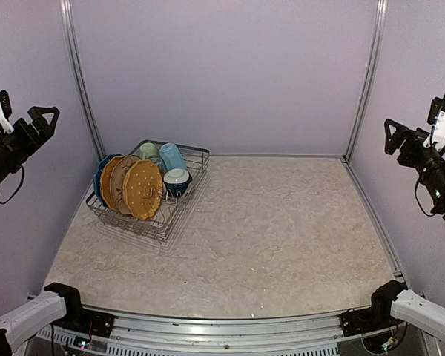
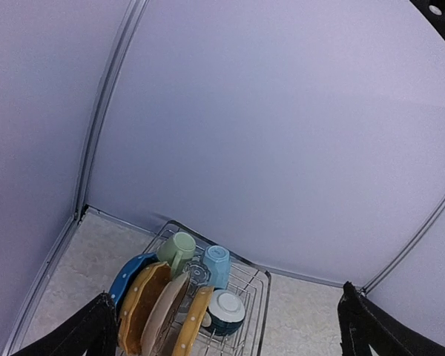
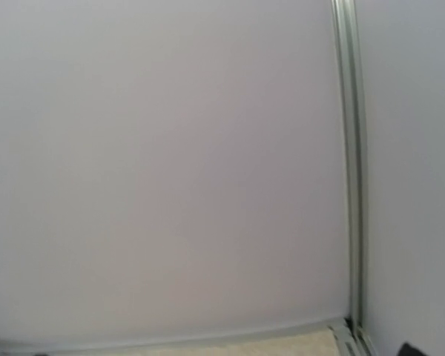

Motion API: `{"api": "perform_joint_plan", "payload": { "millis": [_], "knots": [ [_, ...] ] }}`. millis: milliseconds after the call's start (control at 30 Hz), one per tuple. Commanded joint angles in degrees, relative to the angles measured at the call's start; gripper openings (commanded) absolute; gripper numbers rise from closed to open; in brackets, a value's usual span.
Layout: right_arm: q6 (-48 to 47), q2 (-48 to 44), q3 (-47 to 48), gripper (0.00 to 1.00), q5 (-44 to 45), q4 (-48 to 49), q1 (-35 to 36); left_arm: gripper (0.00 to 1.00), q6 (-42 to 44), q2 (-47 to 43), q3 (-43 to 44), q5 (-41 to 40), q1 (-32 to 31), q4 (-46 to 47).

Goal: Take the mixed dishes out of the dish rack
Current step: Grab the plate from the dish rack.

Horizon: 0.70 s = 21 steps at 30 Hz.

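Rack (image 1: 152,226) at far left of tabletop (image 1: 282,237), skewed, near back wall. Four plates stand on edge in its left part: blue plate (image 1: 100,176) leftmost, then orange plate, cream plate (image 1: 119,182), second orange plate (image 1: 143,190) rightmost. Green mug (image 1: 148,150) and blue mug (image 1: 171,156) side by side at far end. Glass (image 2: 196,271) between mugs and plates, partly screened by plates. Bowl (image 1: 176,180) just right of second orange plate, white inside showing. Left pincer (image 1: 38,122) high by left wall, well apart from rack, fingers (image 2: 89,330) spread wide, empty. Right pincer (image 1: 397,141) high by right wall; fingers spread wide.
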Motion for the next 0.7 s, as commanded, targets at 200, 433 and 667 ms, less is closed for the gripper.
{"api": "perform_joint_plan", "payload": {
  "millis": [200,433,667],
  "knots": [
    [3.9,13.1,-1.0,1.0,-3.6,3.7,-7.8,0.99,-4.2,7.6,-3.2,12.5,12.0,1.5],
    [5.8,14.4,-7.2,1.0,-10.3,7.0,-11.3,0.99,-4.8,13.3,-6.0,22.5,16.5,0.6],
    [7.7,17.5,-9.4,1.0,-16.9,3.5,-12.9,0.99,-2.8,20.4,-3.0,20.8,8.9,-6.3]
  ]
}}
